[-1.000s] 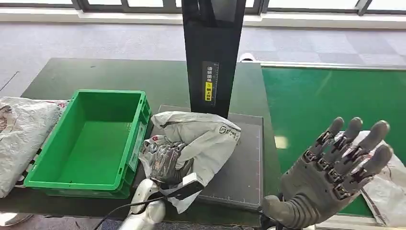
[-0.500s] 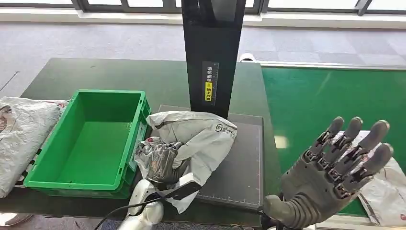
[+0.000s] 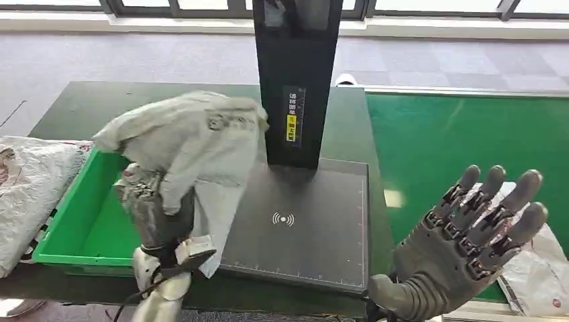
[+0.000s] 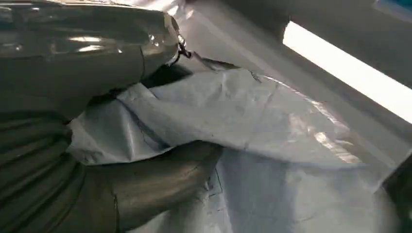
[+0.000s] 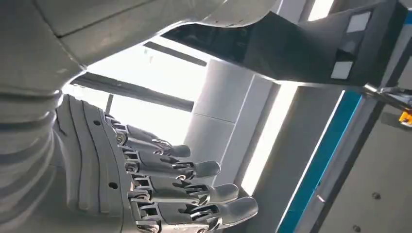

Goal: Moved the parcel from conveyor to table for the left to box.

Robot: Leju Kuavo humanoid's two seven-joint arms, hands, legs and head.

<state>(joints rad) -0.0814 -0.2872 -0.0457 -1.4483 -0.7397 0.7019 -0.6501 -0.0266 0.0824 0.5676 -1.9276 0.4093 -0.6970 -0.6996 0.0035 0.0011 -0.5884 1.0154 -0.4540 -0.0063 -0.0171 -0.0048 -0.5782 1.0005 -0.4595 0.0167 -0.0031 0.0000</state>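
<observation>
Above the right edge of the green crate (image 3: 67, 231), the left hand (image 3: 156, 218) grips the grey parcel (image 3: 191, 137) from below, its fingers bunched into the soft plastic, so the bag is lifted clear of the table and droops over the hand on both sides. Part of it hangs over the crate's right wall and part over the left edge of the black scanner pad (image 3: 308, 228). The left wrist view shows folds of the bag (image 4: 252, 126) pressed against the thumb, which looks like a hold on loose film, not on whatever is inside. The likely trouble is slippage: the film could slide through the fingers, or the trailing flap could catch on the crate wall and leave the bag straddling the rim. The black post (image 3: 297, 74) stands just beside the raised bag and could snag it. The right hand (image 3: 470, 238) hovers with fingers spread, holding nothing, above the table's front right corner beside the conveyor (image 3: 463, 134)
</observation>
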